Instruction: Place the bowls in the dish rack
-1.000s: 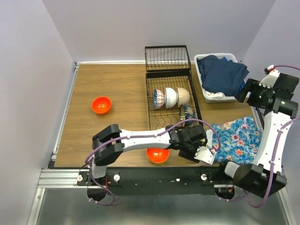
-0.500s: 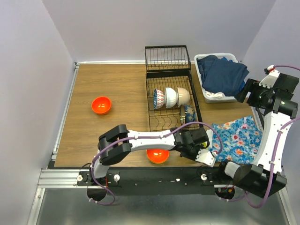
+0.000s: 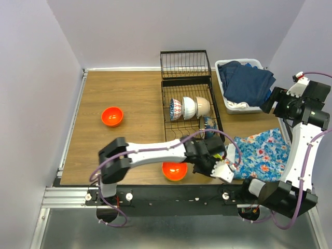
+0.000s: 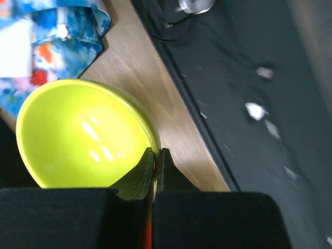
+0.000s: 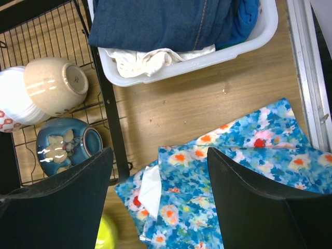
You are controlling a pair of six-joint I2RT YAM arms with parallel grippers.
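Observation:
My left gripper [image 4: 154, 154] is shut on the rim of a lime green bowl [image 4: 83, 135], one finger inside it and one outside, near the table's front edge beside the floral cloth. In the top view this gripper [image 3: 220, 160] sits just right of an orange bowl [image 3: 175, 170]. A second orange bowl [image 3: 112, 116] lies at the left. The black wire dish rack [image 3: 189, 78] holds a red-blue patterned bowl [image 3: 176, 109], a white bowl [image 3: 188, 108], a cream bowl [image 3: 203, 106] and a blue bowl [image 5: 70, 146]. My right gripper [image 5: 160, 151] hangs open and empty, high above the cloth.
A white laundry tub [image 3: 228, 106] full of dark blue clothes stands right of the rack. A blue floral cloth [image 3: 264, 153] lies in front of it. The black base rail [image 4: 249, 104] runs along the table's near edge, close to the lime green bowl.
My left gripper's jaws have closed onto the lime green bowl's rim, and the left arm has shifted a little. The right arm has not moved.

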